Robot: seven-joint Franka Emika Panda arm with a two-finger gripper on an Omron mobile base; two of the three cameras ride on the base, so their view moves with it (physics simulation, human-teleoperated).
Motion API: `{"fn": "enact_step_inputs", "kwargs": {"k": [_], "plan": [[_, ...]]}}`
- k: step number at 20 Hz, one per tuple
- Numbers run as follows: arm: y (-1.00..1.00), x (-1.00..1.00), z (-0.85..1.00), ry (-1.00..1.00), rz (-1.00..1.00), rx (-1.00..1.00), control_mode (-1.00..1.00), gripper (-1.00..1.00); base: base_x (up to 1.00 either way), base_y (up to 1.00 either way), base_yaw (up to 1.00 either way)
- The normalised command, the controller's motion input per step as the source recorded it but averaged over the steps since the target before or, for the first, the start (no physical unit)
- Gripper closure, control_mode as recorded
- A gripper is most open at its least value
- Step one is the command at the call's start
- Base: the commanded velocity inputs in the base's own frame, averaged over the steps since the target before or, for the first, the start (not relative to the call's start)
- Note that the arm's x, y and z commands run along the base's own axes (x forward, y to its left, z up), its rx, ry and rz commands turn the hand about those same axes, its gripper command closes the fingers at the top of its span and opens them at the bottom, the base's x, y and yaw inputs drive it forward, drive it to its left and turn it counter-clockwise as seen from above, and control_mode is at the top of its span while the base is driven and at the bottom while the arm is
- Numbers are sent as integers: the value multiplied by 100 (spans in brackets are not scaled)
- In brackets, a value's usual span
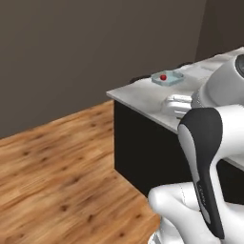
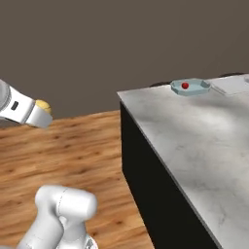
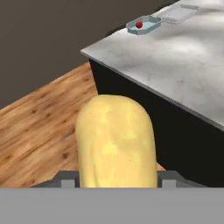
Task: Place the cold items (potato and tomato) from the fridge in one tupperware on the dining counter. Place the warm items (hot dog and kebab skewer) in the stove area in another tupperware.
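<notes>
Hand (image 2: pixel 44 113) half closed on the potato (image 3: pixel 116 142), carried clear of the floor — presumably bound for the tub (image 3: pixel 143 25) already holding the tomato (image 3: pixel 139 25), far across the counter (image 2: pixel 194 131). Second, empty tub (image 3: pixel 177 13) just beside. Grey marbled top, black sides, wood floor (image 1: pixel 62 162), dark wall (image 2: pixel 97 44).

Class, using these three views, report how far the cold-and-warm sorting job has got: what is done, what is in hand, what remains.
Done: the tomato already sits in the tupperware at the far corner of the dining counter. In hand: the end effector holds the potato over the floor, short of the counter. Left: putting the potato beside the tomato, then the hot dog and kebab skewer into the second tupperware.
</notes>
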Motion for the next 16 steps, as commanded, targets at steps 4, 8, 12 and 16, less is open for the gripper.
{"fn": "enact_step_inputs", "kwargs": {"k": [4, 8, 12, 16], "plan": [[0, 0, 0, 0, 0, 0, 100, 100, 100, 53, 0], [0, 0, 0, 0, 0, 0, 100, 100, 100, 62, -6], [0, 0, 0, 0, 0, 0, 100, 100, 100, 74, -27], [0, 0, 0, 0, 0, 0, 100, 100, 100, 75, -33]]}}
